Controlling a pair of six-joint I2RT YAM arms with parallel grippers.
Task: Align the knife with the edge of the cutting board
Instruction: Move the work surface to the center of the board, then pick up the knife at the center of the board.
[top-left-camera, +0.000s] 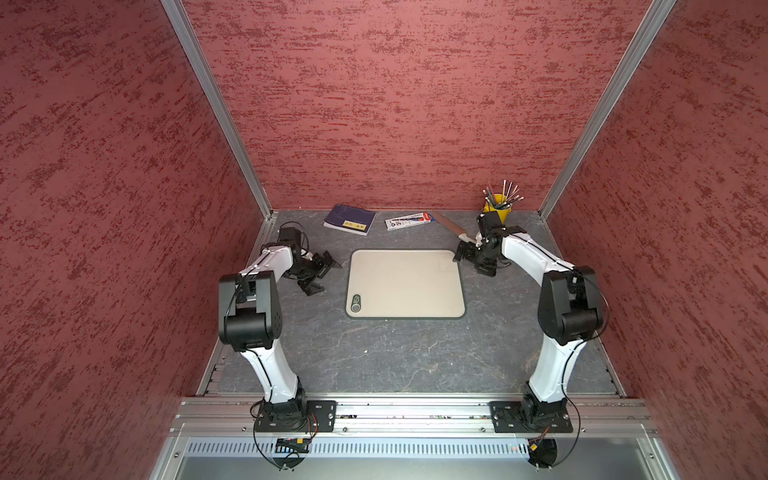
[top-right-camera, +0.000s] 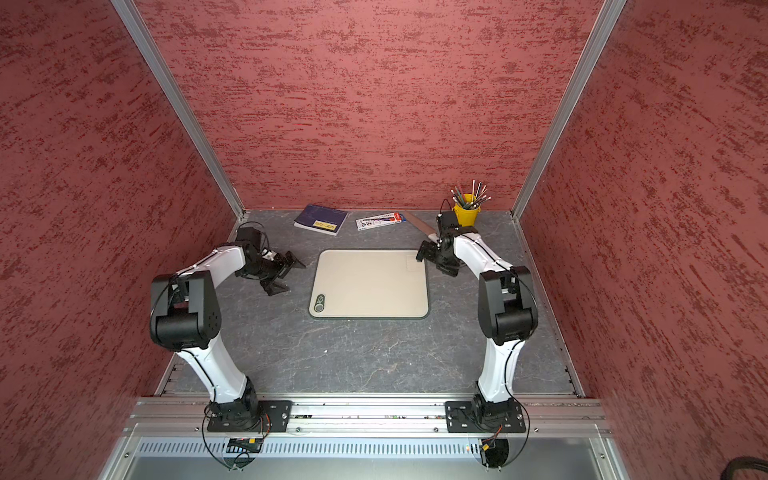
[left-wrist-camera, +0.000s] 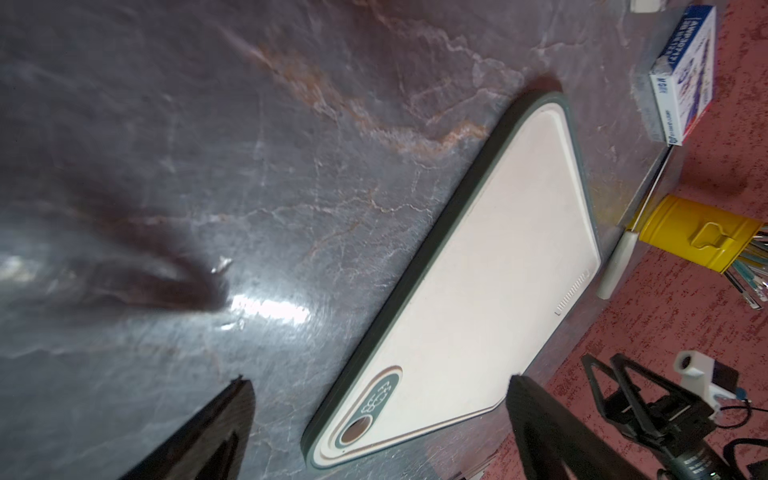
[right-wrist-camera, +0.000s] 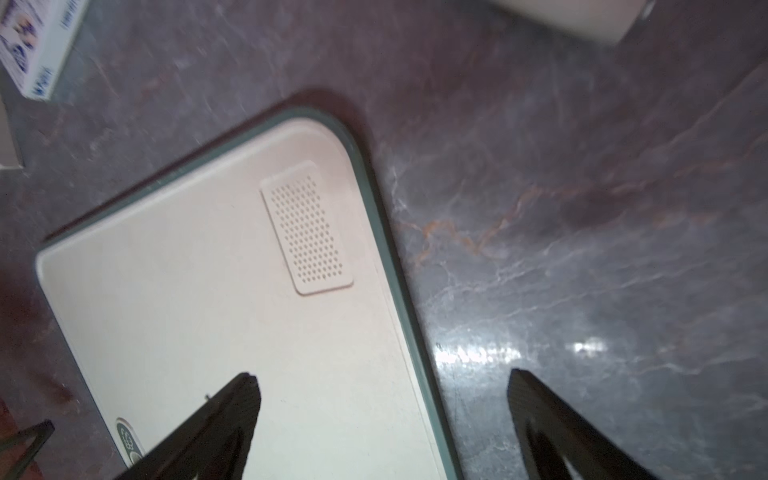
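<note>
In both top views the cutting board is lying flat at the centre of the frame, while the knife is resting slantwise on the table just beyond the board's upper right corner, lining up with none of its edges. The right gripper is hovering over that corner, jaws spread and gripping nothing. The left gripper is gaping empty to the left of the board.

Both arms have white shells, black joints, thin black cables and screwed black base plates.
</note>
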